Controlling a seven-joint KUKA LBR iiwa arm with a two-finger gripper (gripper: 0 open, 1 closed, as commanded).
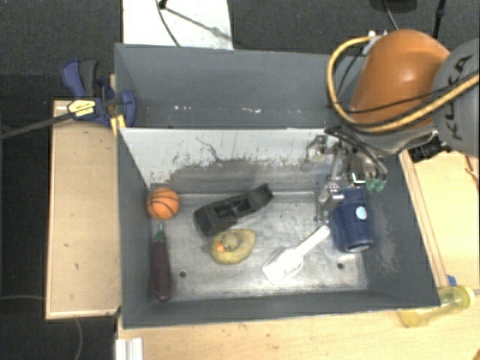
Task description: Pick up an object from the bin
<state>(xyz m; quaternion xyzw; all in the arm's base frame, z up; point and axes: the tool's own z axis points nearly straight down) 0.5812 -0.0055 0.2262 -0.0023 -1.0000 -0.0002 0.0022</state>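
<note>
My gripper (332,192) hangs low over the right part of the bin, under the arm's orange dome. Right below and to its right lies a dark blue cylinder (352,227) with a pale round mark, touching or nearly touching the gripper's metal parts; I cannot tell whether it is gripped. A white spatula-like piece (294,255) lies slanted on the floor just left of the blue cylinder.
A black stapler-like tool (231,208) lies in the middle, with a yellow rubber duck (233,246) in front of it. An orange ball (163,203) and a dark purple toy eggplant (160,265) lie along the left wall.
</note>
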